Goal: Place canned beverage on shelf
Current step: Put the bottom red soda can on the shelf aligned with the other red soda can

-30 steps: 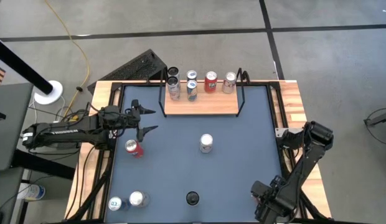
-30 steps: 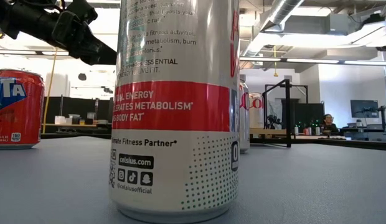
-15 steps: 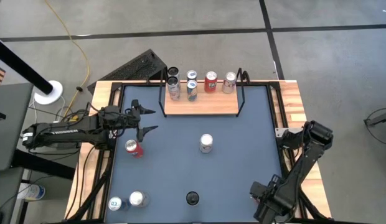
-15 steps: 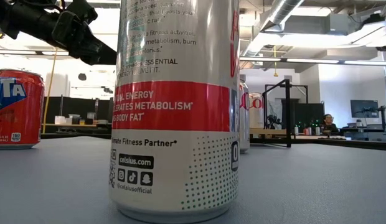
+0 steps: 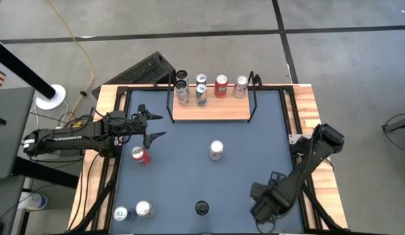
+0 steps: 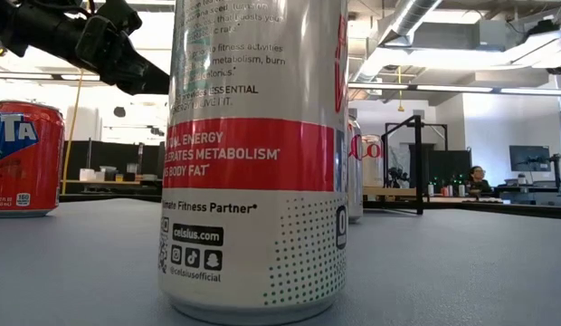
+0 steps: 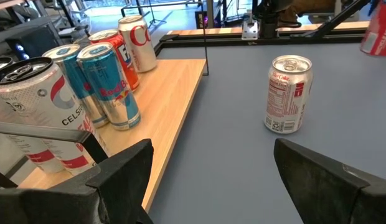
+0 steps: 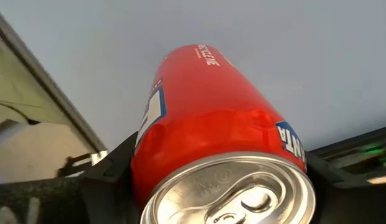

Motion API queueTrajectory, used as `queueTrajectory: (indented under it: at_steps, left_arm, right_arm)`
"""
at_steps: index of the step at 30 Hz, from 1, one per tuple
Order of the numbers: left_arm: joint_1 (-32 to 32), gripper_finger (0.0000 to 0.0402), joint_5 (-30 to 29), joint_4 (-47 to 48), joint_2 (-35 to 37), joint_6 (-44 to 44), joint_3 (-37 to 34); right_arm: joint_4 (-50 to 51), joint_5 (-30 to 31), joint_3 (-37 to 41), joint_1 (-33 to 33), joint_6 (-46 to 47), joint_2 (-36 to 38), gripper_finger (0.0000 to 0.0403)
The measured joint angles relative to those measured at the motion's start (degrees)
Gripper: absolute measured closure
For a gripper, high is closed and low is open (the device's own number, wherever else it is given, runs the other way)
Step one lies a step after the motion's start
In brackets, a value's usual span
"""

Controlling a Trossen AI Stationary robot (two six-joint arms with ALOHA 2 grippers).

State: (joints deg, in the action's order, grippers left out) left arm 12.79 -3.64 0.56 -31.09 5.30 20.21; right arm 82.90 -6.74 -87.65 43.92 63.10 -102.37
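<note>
Right wrist view shows a red can (image 8: 211,162) lying between the right gripper (image 8: 211,193)'s fingers, which close on its sides just below the rim. It looks a stiff, smooth aluminium cylinder, slippery, and heavy only if full, which I cannot tell; a hard squeeze would dent it, so a mid-wall hold seems safest. From above, this arm sits at the counter's near right corner, well apart from the shelf (image 5: 211,112).

The left gripper (image 5: 154,126) hovers just off the shelf's left end, fingers spread wide and holding nothing. A silver can (image 5: 216,150) stands between the shelf and the counter's near edge.

The counter (image 5: 255,156) is a flat dark mat, probably grippy. The shelf carries cans along its far edge; its near strip is bare.
</note>
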Motion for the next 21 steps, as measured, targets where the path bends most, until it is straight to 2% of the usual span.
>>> queueTrajectory:
  at_steps: [7,15,21]
  left_arm:
    - [0.0,0.0079,0.0,0.0,0.0,0.0,0.0]
    - [0.0,0.0079,0.0,0.1,0.0,0.2,0.0]
    - [0.0,0.0079,0.0,0.1,0.0,0.4,0.0]
  right_arm:
    - [4.8,8.1,-6.6,-7.8,-14.8,0.0,0.0132]
    - [5.4,9.7,-10.9,-15.8,-28.9,0.0,0.0131]
    - [5.3,11.6,-11.9,-21.2,-34.6,0.0,0.0131]
